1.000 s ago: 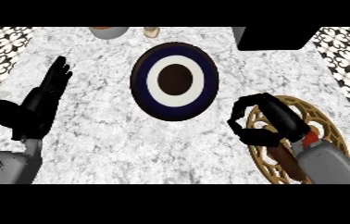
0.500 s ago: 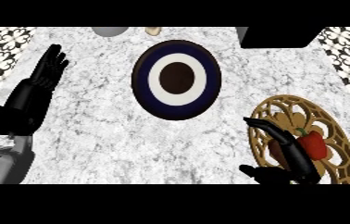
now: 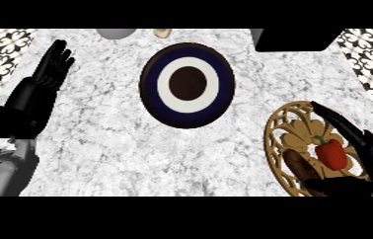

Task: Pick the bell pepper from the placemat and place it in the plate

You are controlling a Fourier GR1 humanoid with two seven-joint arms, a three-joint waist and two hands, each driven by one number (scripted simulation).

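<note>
Head view: my right hand (image 3: 345,129) is spread wide beside the bell pepper (image 3: 333,153), which lies on the placemat (image 3: 285,126).

The red pepper sits on the round woven placemat at the bench's (image 3: 102,134) right side. Straight fingers reach past its far side and the thumb is near its close side, with nothing gripped. I cannot tell if they touch it. The plate (image 3: 150,85), dark blue with a white ring, is well apart at the centre. My left hand (image 3: 42,84) rests open at the left edge, fingers up.

white marble counter (image 3: 102,134) carries a navy plate (image 3: 151,85) and woven placemat (image 3: 272,137).
</note>
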